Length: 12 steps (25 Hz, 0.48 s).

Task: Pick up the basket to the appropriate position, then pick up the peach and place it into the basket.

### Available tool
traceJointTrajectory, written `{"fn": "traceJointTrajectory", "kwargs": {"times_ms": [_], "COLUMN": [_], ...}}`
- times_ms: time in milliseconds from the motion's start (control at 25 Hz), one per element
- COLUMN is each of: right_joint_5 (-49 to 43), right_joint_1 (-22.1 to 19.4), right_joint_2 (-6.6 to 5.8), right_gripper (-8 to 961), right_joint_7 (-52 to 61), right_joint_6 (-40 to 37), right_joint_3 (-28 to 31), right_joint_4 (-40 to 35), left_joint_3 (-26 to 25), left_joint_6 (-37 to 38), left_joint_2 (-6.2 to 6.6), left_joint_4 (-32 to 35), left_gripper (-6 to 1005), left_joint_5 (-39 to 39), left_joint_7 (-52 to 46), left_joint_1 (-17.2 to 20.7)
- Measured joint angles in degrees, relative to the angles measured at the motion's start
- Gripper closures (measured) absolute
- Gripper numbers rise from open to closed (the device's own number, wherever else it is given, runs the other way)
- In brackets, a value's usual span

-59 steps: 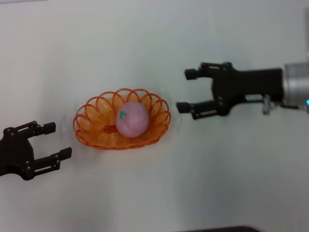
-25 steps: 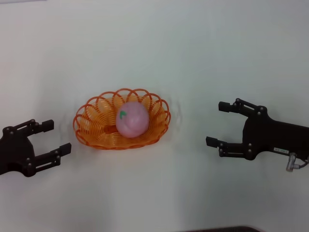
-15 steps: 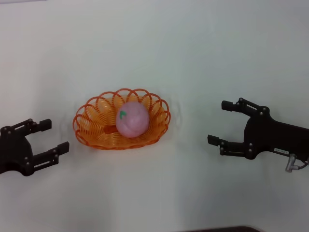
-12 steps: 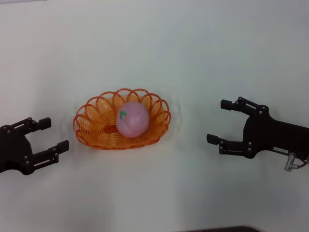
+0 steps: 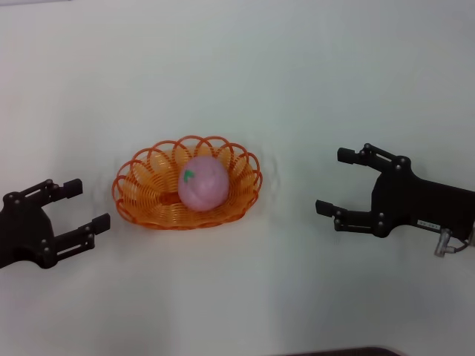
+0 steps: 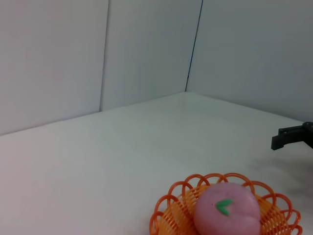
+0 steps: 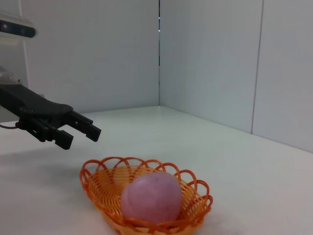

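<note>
The orange wire basket (image 5: 141, 194) sits on the white table, left of centre. The pink peach (image 5: 202, 183) lies inside it, its green leaf mark facing up. Both also show in the left wrist view, basket (image 6: 168, 210) and peach (image 6: 227, 210), and in the right wrist view, basket (image 7: 100, 183) and peach (image 7: 151, 197). My left gripper (image 5: 85, 202) is open and empty, a short way left of the basket. My right gripper (image 5: 334, 180) is open and empty, well to the right of the basket.
White walls stand behind the table and meet in a corner (image 6: 187, 90). The left gripper (image 7: 83, 132) shows beyond the basket in the right wrist view. One fingertip of the right gripper (image 6: 283, 139) shows in the left wrist view.
My right gripper has drawn back from beside the basket, down and to the right, and stayed open. The left gripper has barely shifted. Basket and peach have not moved.
</note>
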Motion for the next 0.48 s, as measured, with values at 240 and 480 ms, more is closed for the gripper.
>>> {"fn": "traceJointTrajectory", "kwargs": {"times_ms": [240, 480], "right_joint_5": [0.0, 0.2], "right_joint_1": [0.9, 1.4], "right_joint_2": [0.16, 0.19], "right_gripper": [7, 8], "right_joint_7": [0.3, 0.4], "right_joint_6": [0.1, 0.1], "right_joint_3": [0.0, 0.3], "right_joint_4": [0.2, 0.7], "left_joint_3": [-0.2, -1.0], "left_joint_6": [-0.1, -0.1], "left_joint_2": [0.05, 0.07], "left_joint_4": [-0.1, -0.1], "left_gripper": [248, 248], "left_joint_5": [0.0, 0.0], "left_joint_7": [0.1, 0.1], "left_joint_1": [0.0, 0.1]}}
